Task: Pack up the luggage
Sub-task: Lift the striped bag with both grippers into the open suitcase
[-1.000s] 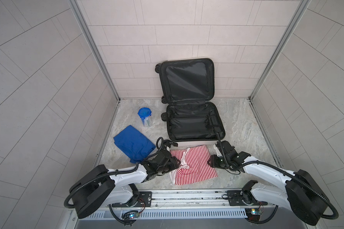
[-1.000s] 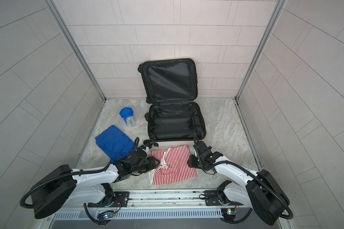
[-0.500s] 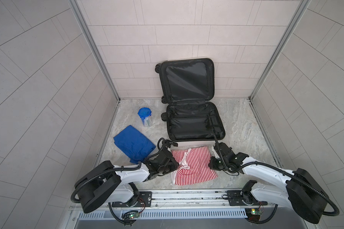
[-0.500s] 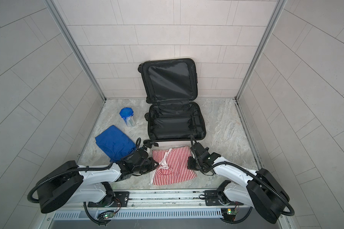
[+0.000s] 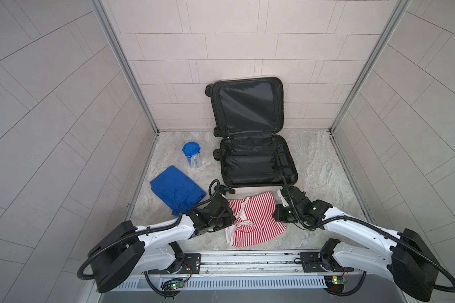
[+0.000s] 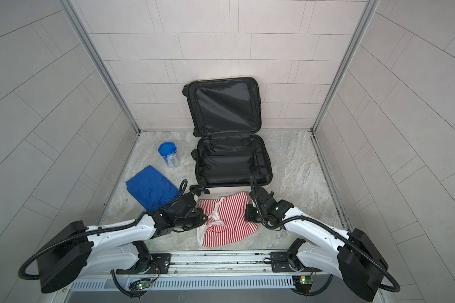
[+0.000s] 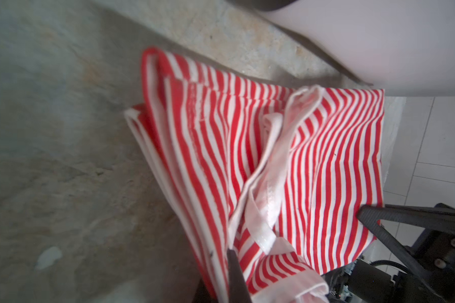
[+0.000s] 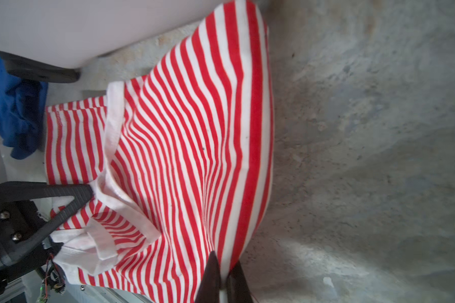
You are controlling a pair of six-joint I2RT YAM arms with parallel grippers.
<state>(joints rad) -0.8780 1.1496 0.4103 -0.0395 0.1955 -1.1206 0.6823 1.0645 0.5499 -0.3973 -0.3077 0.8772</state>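
Note:
The luggage lies open at the back middle, its black-lined lid leaning on the rear wall and its lower half holding nothing. Just in front of it a red-and-white striped garment lies on the stone floor. My left gripper is shut on the garment's left edge. At the opposite edge my right gripper is shut on the cloth, which bunches between the tips.
A crumpled blue cloth lies left of the garment, behind my left arm. A clear jar with a blue lid stands left of the luggage. Tiled walls close in three sides; the arms' rail runs along the front.
Both grippers have closed on the striped garment's side edges. The arms have hardly shifted, and the cloth is slightly gathered at both grips.

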